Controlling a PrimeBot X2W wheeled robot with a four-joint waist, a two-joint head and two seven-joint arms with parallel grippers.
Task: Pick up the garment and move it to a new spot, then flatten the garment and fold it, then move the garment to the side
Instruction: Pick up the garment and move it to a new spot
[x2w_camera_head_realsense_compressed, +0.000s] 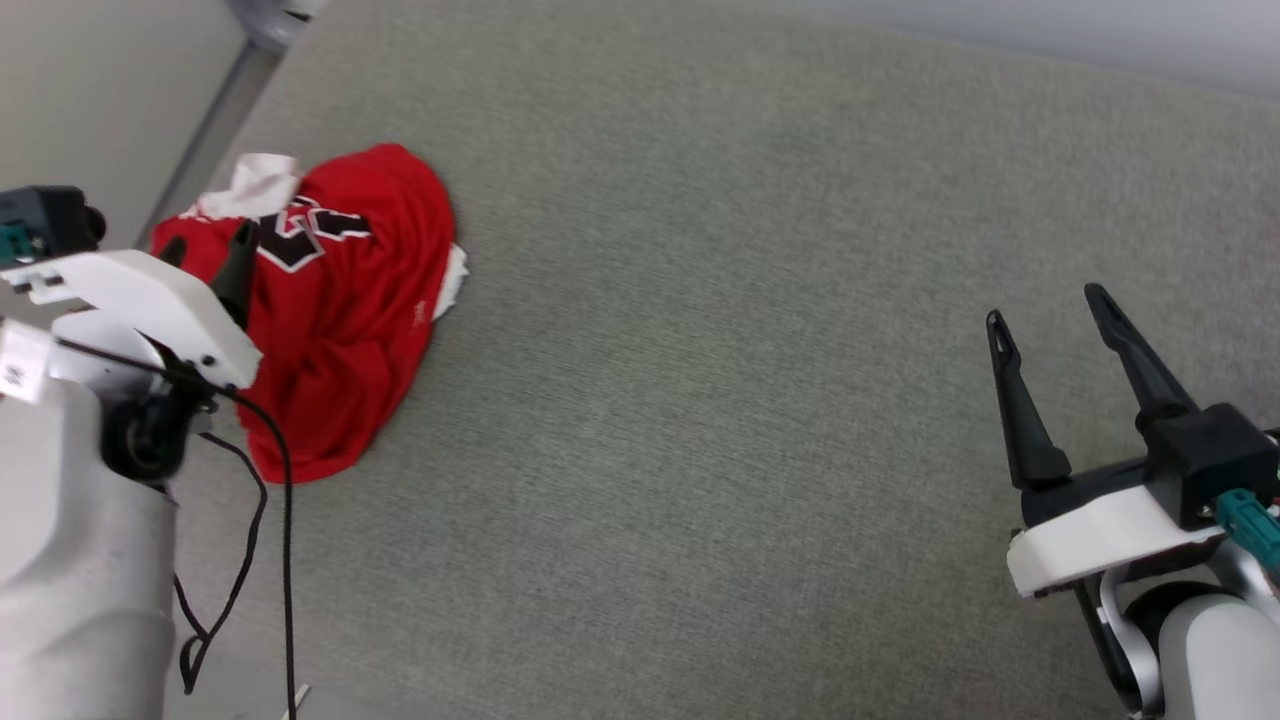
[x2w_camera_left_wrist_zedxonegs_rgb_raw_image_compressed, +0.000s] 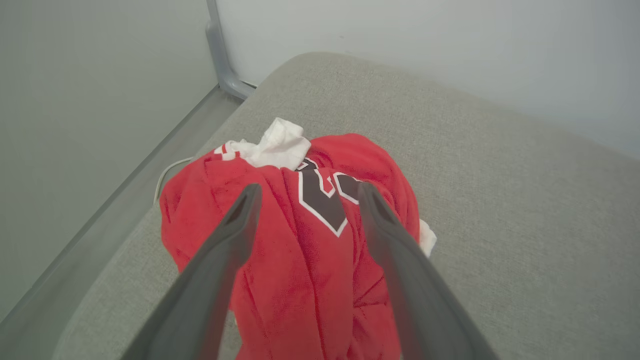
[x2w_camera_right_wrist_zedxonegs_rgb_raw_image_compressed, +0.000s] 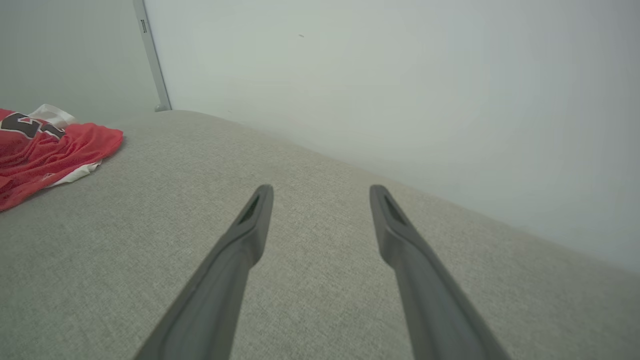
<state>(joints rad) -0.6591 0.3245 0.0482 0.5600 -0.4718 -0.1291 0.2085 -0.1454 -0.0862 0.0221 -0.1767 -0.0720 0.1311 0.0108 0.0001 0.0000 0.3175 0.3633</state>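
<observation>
The garment (x2w_camera_head_realsense_compressed: 340, 300) lies crumpled on the grey cushion (x2w_camera_head_realsense_compressed: 720, 420), close to its left edge and toward the far-left corner. Its long axis runs roughly parallel to that left edge. The white sleeve (x2w_camera_head_realsense_compressed: 262, 185) and black lettering (x2w_camera_left_wrist_zedxonegs_rgb_raw_image_compressed: 320, 200) are at the far end; the plain red end points toward the near edge.

The left gripper (x2w_camera_head_realsense_compressed: 207, 248) is spread wide above the lettered end, holding nothing; contact cannot be determined. The right gripper (x2w_camera_head_realsense_compressed: 1045, 312) is likewise spread, empty, well apart, over bare cushion near the right edge.

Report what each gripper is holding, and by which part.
Nothing is held. The left gripper stands open over the crumpled red T-shirt, not closed on its cloth; the right gripper stands open over the grey cushion.
</observation>
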